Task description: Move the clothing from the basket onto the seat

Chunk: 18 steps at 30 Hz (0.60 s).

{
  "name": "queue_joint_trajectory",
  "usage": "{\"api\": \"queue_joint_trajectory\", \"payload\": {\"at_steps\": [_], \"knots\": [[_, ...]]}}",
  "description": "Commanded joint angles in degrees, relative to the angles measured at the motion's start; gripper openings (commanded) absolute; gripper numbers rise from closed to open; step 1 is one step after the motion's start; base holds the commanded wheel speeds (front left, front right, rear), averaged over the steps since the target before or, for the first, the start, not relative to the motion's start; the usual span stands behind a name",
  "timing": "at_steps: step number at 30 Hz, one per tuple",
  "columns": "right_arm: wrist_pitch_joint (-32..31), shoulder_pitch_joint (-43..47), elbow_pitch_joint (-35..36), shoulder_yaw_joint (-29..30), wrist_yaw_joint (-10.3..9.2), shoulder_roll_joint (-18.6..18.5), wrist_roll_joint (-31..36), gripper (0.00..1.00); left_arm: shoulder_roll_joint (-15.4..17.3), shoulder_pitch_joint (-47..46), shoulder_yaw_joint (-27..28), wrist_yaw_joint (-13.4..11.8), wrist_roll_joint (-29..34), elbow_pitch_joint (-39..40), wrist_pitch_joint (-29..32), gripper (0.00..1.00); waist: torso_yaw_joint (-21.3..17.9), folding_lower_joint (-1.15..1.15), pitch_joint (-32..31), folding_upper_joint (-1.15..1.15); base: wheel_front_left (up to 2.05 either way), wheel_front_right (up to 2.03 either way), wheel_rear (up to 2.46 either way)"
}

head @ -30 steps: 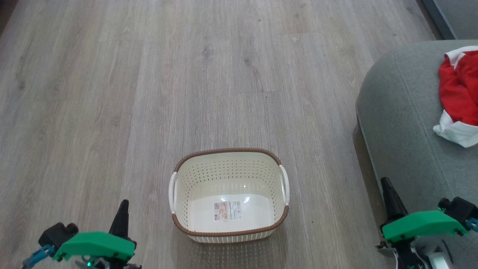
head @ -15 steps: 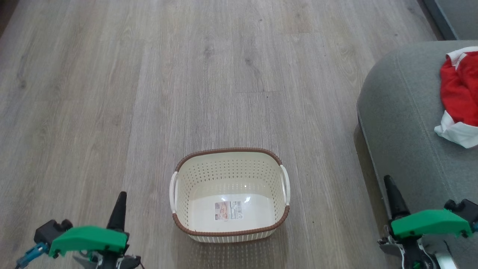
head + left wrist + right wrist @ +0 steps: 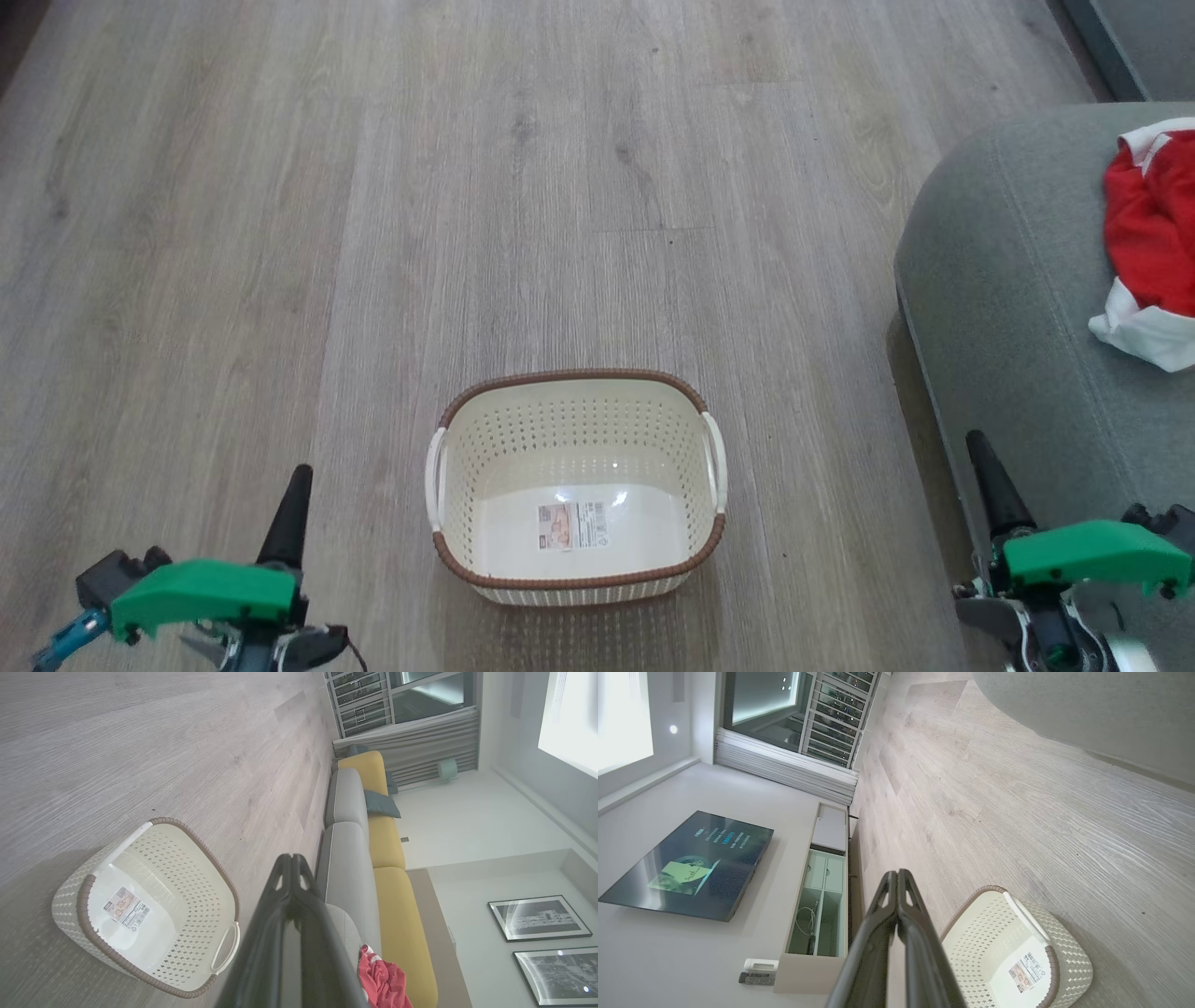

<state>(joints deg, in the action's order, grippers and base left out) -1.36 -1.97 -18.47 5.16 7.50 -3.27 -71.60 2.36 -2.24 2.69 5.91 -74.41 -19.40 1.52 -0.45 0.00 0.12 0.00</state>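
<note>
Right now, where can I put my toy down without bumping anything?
The floor beyond the basket is bare, up to the seat. The strip between the basket and the left gripper is free too. It is tighter between the basket and the seat, beside the right gripper. The clothing lies on the seat.

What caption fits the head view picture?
Empty basket on the floor, red clothing on the seat, left gripper and right gripper shut.

From up on the head, one camera looks steeply down at the floor (image 3: pixel 280 233), the basket (image 3: pixel 574 434) close ahead and the seat (image 3: pixel 1018 308) at its right edge — both wrist cameras sit low, rolled sideways, and share that basket from either side.
</note>
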Motion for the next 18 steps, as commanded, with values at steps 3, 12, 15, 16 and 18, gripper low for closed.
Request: {"api": "queue_joint_trajectory", "payload": {"at_steps": [3,12,15,16,18], "knots": [[-0.91,-3.50,2.66,-0.41,-0.01,0.03,-3.10,0.00,0.45,-3.22,2.08,0.54,-2.70,2.54,0.83,0.00,0.05,0.00,0.01,0.00,0.00,0.00,0.00],[-2.42,-3.75,3.30,0.23,-0.01,0.16,-9.33,0.00,0.48,-3.48,2.71,0.91,-8.07,3.53,2.32,0.00,0.19,0.00,0.02,0.00,0.00,0.00,0.00],[-2.93,-3.84,3.51,0.44,-0.01,0.20,-11.41,0.00,0.48,-3.57,2.92,1.04,-9.87,3.87,2.81,0.00,0.24,0.00,0.03,0.00,0.00,0.00,0.00],[-3.09,-3.87,3.58,0.51,-0.01,0.21,-12.10,0.00,0.49,-3.60,2.99,1.08,-10.46,3.98,2.97,0.00,0.26,0.00,0.03,0.00,0.00,0.00,0.00],[-3.43,-3.92,3.72,0.66,-0.01,0.24,-13.49,0.00,0.49,-3.66,3.13,1.16,-11.66,4.20,3.30,0.00,0.29,0.00,0.04,0.00,0.00,0.00,0.00]]}}
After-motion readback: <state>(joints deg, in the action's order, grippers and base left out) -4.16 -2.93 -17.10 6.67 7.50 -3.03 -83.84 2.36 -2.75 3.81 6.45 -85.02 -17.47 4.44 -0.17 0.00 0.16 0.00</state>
